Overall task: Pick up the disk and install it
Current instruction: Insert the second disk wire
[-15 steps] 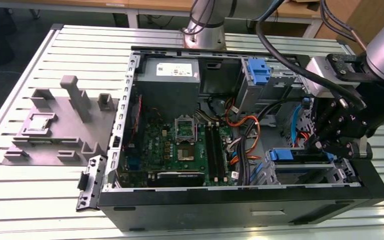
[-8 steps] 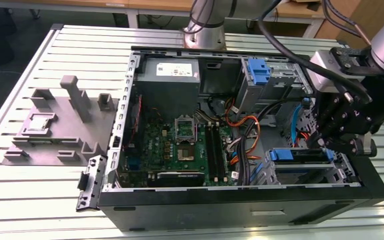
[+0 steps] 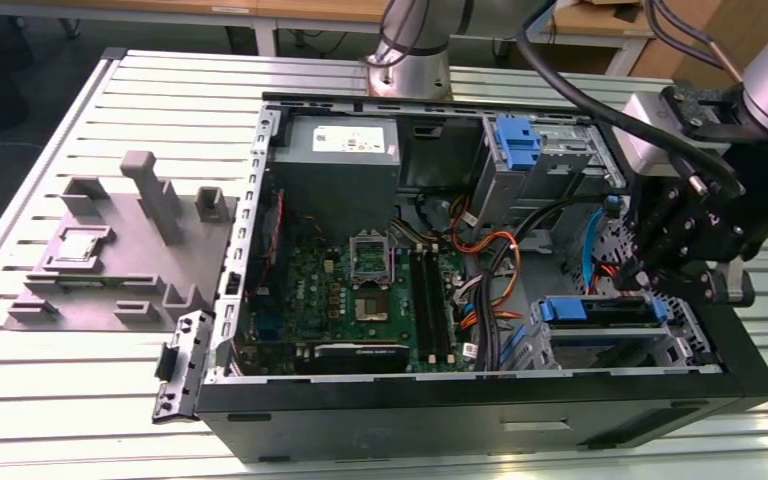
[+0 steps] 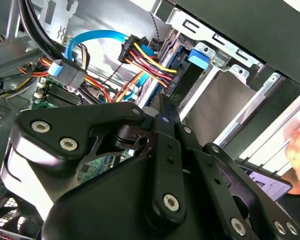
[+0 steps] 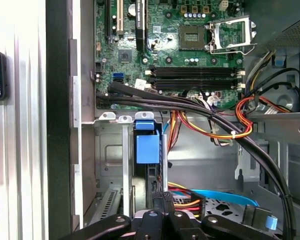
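One black gripper (image 3: 678,262) hangs inside the open computer case (image 3: 491,400), its fingertips shut together. Just beside it, the disk (image 3: 600,312) sits edge-up in the lower drive cage (image 3: 624,345), mostly hidden.

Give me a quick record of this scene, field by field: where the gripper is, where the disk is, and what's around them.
setting: open computer case on a slatted table
gripper: over the drive cage, at the exterior view's right
disk: in the drive cage, blue-framed, below the gripper
motherboard: green, CPU socket exposed
cables: orange, red, yellow bundle crossing the case
grey fixture: on the table beside the case
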